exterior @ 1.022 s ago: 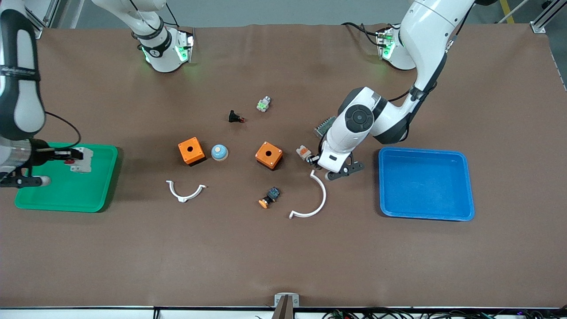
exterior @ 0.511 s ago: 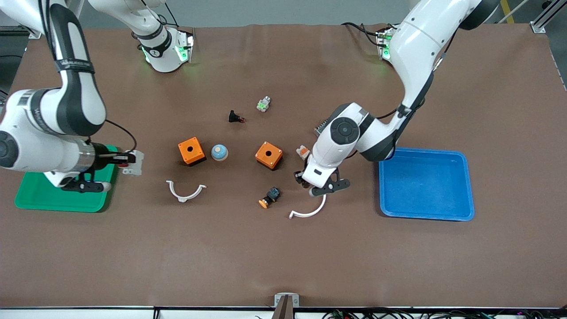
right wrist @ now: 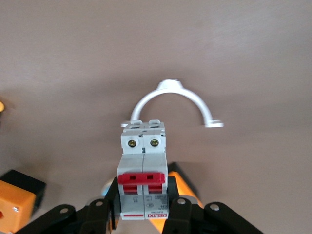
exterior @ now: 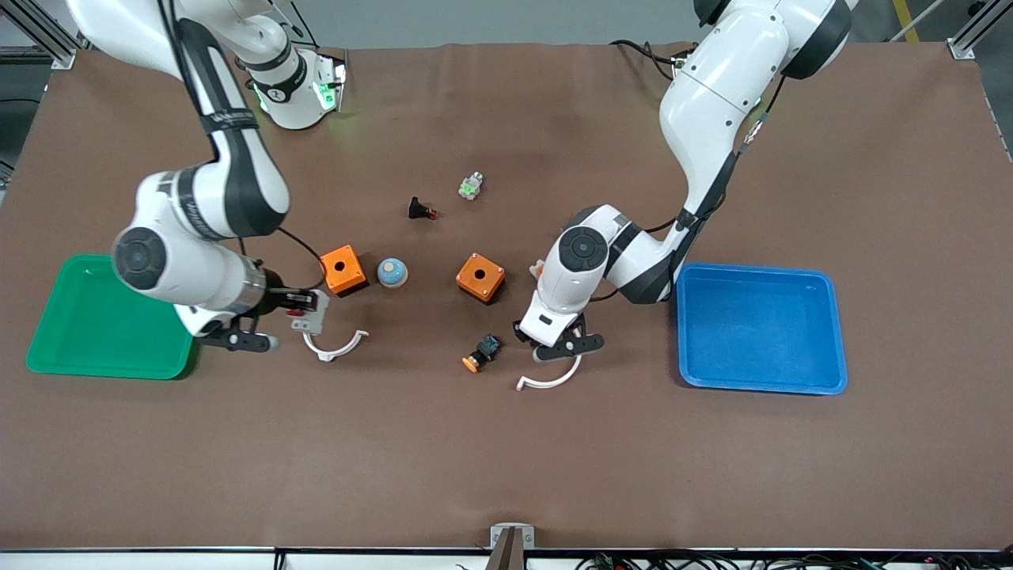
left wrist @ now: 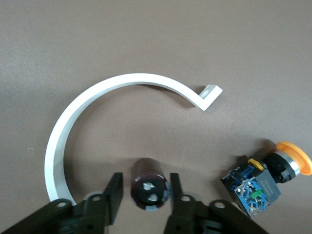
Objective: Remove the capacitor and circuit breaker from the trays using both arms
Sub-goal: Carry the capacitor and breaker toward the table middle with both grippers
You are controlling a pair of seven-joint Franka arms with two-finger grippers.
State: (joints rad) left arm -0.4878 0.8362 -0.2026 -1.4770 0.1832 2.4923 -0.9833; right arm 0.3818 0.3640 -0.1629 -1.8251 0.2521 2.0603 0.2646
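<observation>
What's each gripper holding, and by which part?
Left gripper: nothing, it has just let go of the capacitor. Right gripper: breaker, by its lower side faces.

The table (exterior: 506, 459) wears a matt brown cloth-like cover, faintly creased. The breaker (right wrist: 143, 183) is smooth light-grey plastic (red levers slightly glossy). The capacitor (left wrist: 149, 191) has a shiny dark sleeve. Both trays (exterior: 760, 273) look glossy plastic.

The left arm (exterior: 601, 261) hides the capacitor (left wrist: 150, 190) in front view.
</observation>
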